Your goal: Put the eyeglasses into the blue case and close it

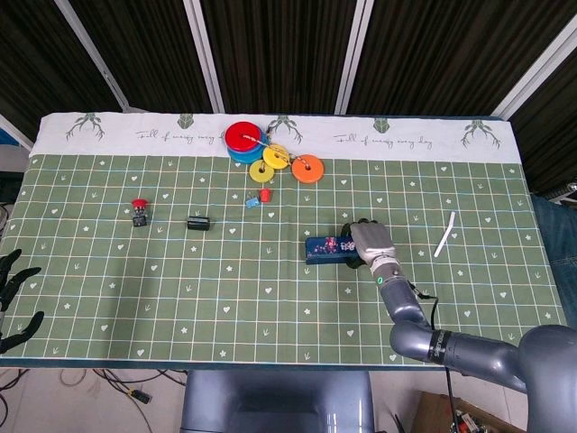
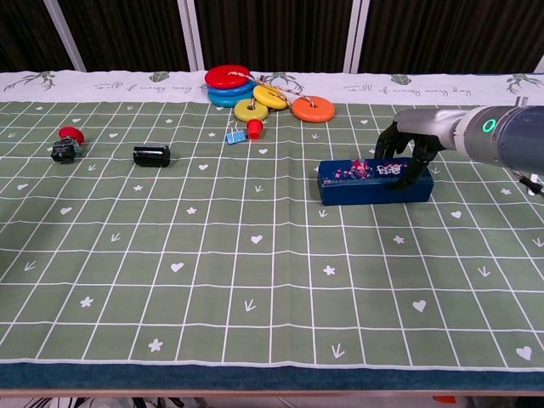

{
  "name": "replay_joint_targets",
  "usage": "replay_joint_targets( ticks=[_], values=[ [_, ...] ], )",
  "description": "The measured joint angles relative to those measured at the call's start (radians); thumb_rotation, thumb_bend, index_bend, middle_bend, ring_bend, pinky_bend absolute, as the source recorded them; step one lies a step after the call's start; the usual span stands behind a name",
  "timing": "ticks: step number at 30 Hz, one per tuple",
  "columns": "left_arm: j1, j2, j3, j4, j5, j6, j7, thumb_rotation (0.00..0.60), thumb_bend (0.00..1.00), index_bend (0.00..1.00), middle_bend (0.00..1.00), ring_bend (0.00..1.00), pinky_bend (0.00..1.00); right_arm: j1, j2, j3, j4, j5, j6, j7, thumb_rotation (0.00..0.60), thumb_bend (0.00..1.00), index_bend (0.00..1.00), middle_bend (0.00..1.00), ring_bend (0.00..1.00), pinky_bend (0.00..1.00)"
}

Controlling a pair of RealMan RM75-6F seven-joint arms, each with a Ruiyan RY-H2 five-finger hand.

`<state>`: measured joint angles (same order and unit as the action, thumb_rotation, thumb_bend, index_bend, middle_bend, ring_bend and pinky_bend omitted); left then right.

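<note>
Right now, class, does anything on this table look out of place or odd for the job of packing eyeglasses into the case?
Yes: the blue case looks shut, with the right hand gripping its right end, yet no eyeglasses show anywhere on the table. The case also sits slightly askew to the grid lines.
</note>
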<state>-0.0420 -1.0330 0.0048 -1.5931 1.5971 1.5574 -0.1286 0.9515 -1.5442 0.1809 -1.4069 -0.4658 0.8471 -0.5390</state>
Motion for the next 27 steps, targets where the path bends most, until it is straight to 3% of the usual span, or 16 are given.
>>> replay_joint_targets(
  ticks=[3,15,22,27],
  values=[
    [0.000,0.000,0.000,0.001,0.000,0.000,0.000,0.600,0.31,0.20,0.00,0.00,0.00,-0.006,0.025,-0.007,-0.033,-0.006,0.008,-0.002,0.600,0.30,0.11,0.05,0.10,0.21],
    [0.002,-0.002,0.000,0.002,0.004,0.007,0.004,0.600,0.31,0.20,0.00,0.00,0.00,-0.126,0.153,-0.061,-0.235,-0.193,0.190,0.051,0.600,0.22,0.08,0.04,0.09,0.21],
    [0.001,-0.008,0.001,0.002,0.013,0.011,0.019,0.600,0.31,0.20,0.00,0.00,0.00,-0.333,0.292,-0.158,-0.389,-0.451,0.429,0.182,0.600,0.20,0.08,0.05,0.09,0.21],
    [0.002,-0.015,0.003,0.000,0.021,0.014,0.038,0.600,0.31,0.18,0.00,0.00,0.00,-0.484,0.334,-0.227,-0.405,-0.595,0.645,0.238,0.600,0.20,0.08,0.06,0.09,0.21]
  ],
)
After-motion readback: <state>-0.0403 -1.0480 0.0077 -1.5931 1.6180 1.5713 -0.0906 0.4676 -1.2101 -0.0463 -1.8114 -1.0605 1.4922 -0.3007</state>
